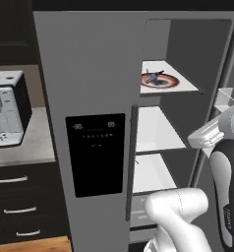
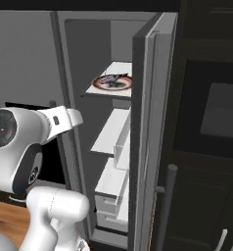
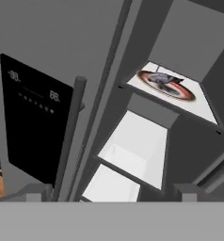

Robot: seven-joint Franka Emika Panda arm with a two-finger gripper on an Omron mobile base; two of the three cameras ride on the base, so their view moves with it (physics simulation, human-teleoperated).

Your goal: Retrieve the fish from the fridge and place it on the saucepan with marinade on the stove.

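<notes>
Gripper [image 3: 111,190] jaws spread wide, holding nothing, well short of the fridge [image 1: 89,74]. Fish [image 3: 163,79] on plate [image 3: 189,95] looks light, slim, likely slippery; pinch mid-body.

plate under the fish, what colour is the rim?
Red rim on the plate, white-and-dark centre under the fish. Hand view shows it best.

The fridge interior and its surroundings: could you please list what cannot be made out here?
- Fish: too small on the plate in every view to make out fine details.
- Lowest fridge shelves: left base view, hidden by the arm.
- Drawers: right base view, partly behind the open door.
- Jaws: hand view, cut off at the bottom.
</notes>
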